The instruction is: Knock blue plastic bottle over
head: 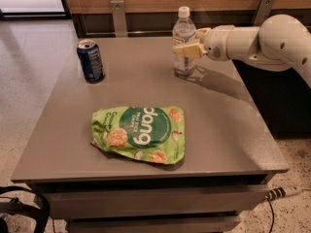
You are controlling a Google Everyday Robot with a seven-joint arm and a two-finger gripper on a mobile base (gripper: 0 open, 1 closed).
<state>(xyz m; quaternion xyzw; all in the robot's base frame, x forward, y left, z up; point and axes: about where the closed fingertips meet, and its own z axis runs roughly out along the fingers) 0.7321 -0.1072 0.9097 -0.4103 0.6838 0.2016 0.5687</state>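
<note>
Grey surface (233,130): three items are carried. White arm (272,38) is extended in from the right, above the far edge. Green snack bag (141,135) is laid flat near the front, well apart from the work. Blue plastic bottle (182,30) is stood upright at the far right. Dark soda can (91,60) is stood at the far left. Gripper (187,41) is placed against the bottle at label height, jaws closed.

Judgement: a sideways sweep to the left is called for. Contact is best kept high on the body so the bottle is tipped, not slid. The can's side is to be avoided.
</note>
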